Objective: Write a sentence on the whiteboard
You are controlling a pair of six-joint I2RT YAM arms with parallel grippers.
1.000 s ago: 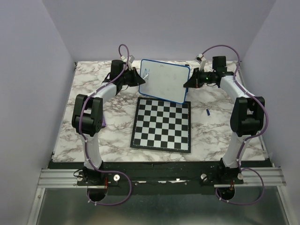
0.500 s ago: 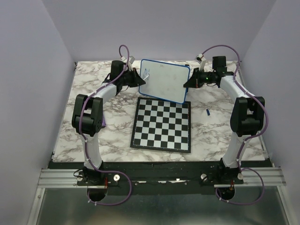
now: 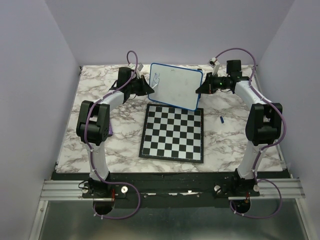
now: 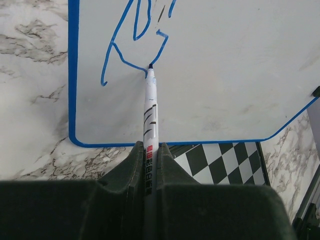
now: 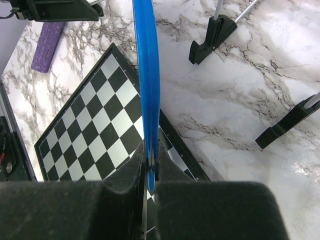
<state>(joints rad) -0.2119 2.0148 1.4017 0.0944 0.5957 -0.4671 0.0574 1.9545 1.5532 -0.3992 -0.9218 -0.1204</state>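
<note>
The whiteboard [image 3: 176,86], white with a thin blue rim, is held tilted above the far edge of the chessboard [image 3: 174,132]. My right gripper [image 3: 200,88] is shut on its right edge; the right wrist view shows the blue rim [image 5: 147,75] edge-on between the jaws. My left gripper [image 3: 148,86] is shut on a white marker [image 4: 150,112], whose tip touches the board by the blue strokes [image 4: 131,50] of the sentence. Only a few strokes show near the board's upper left corner [image 3: 157,78].
A small blue marker cap [image 3: 221,119] lies on the marble table right of the chessboard. Two black stand feet [image 5: 212,38] rest on the marble in the right wrist view, and a purple strip [image 5: 47,46] lies beyond the chessboard.
The left gripper has shifted slightly down with the marker along the board's upper left corner. The right arm and the whiteboard have stayed put.
</note>
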